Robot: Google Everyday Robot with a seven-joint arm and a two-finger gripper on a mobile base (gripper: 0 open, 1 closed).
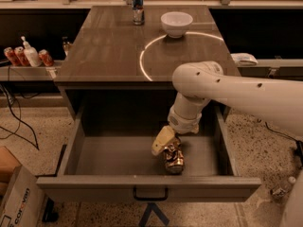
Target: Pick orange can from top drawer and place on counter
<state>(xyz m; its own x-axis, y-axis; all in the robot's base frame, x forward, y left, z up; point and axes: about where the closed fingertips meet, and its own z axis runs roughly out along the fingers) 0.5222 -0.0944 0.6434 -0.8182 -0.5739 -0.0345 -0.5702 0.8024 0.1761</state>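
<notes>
Tool: the tool [165, 143] hangs low inside the top drawer [109, 157], just right of the middle of the drawer floor. One beige pad faces the camera.
Tool state: cannot tell whether it is wide, narrow or holding anything, because the can sits right against it and hides the rest.
Orange can: the orange can [174, 160] rests on the drawer floor at about 5 o'clock from the floor's middle, close to the front panel. It is shiny and dented, and its upper end touches the tool, which lies at its 11 o'clock.
Top drawer: pulled fully out at 6 o'clock of the tabletop [109, 51]. A small dark handle [150, 194] sits mid-panel, and the can is the only loose thing seen inside.
Arm: the white arm [236, 91] comes in from 3 o'clock, bends over the drawer's right half and drops down to the tool.
Tabletop: glossy grey-brown, with a bright curved ring of light [144, 60] across its right half.
White bowl: the white bowl [176, 23] stands at about 1 o'clock on the tabletop, touching the ring.
Slim can: the blue-and-silver can [138, 5] stands upright at 12 o'clock, near the far edge, well apart from the bowl.
Side shelf: at 9 o'clock of the tabletop stand red cans [46, 57] and a white pump bottle [31, 55].
Floor: a cardboard box [16, 202] sits at 8 o'clock of the drawer.
</notes>
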